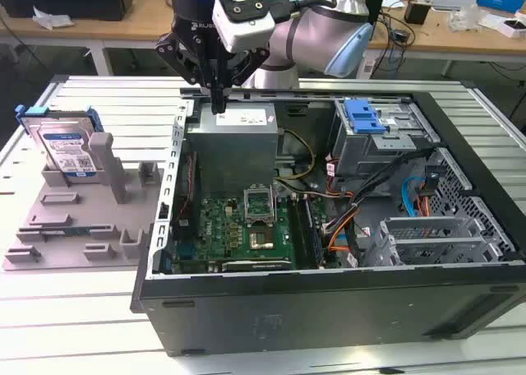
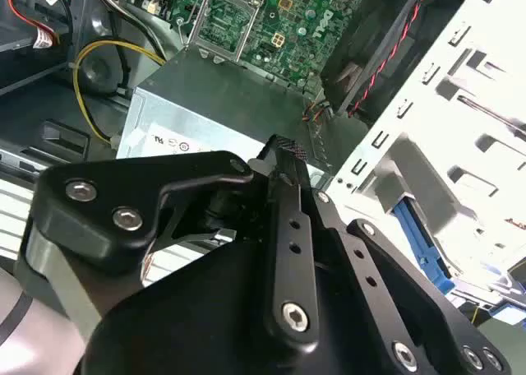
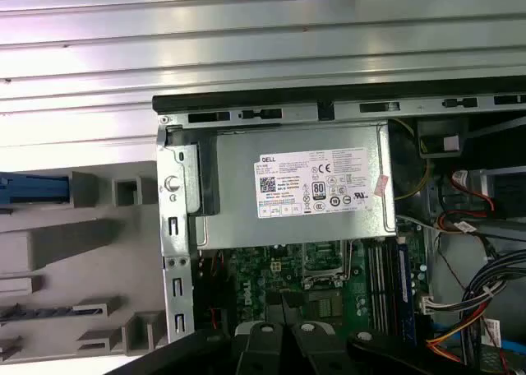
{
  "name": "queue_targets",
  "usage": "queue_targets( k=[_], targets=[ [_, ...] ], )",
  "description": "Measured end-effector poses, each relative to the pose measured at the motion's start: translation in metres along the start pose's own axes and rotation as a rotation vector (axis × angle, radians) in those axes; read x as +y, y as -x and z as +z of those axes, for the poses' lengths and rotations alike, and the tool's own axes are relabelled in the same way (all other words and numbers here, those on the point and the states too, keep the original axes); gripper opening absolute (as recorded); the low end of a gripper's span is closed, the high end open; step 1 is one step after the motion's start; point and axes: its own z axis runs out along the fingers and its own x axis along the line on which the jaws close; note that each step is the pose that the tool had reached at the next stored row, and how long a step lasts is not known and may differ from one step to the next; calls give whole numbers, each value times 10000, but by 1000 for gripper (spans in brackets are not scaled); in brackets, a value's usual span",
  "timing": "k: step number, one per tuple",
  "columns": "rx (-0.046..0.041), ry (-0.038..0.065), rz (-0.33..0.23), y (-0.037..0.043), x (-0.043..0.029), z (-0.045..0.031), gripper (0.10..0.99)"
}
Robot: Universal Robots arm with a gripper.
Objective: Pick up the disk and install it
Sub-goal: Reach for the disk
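The black two-fingered tool (image 1: 218, 105) hangs with its fingers pressed together on nothing, just above the grey metal power-supply box (image 1: 238, 122) inside the open black computer case (image 1: 329, 309). The disk (image 1: 68, 147), a flat silver drive in a blue plastic bracket, stands upright in the grey plastic fixture plate (image 1: 74, 235), well apart toward the exterior view's left. It is probably stiff, weighty and shock-sensitive, so the bracketed edges look the best hold.

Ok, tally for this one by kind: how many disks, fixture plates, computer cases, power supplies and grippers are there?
disk: 1
fixture plate, grey, holding the disk upright: 1
computer case, open: 1
power supply, inside the case: 1
gripper, above the power supply: 1
Total: 5
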Motion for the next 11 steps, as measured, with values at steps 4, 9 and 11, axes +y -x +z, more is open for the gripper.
queue_targets(
  k=[4, 9, 11],
  targets=[
    [0, 0, 0, 0, 0, 0, 106],
    [0, 0, 0, 0, 0, 0, 106],
    [0, -1, 0, -62, 3, 2, 106]
  ],
)
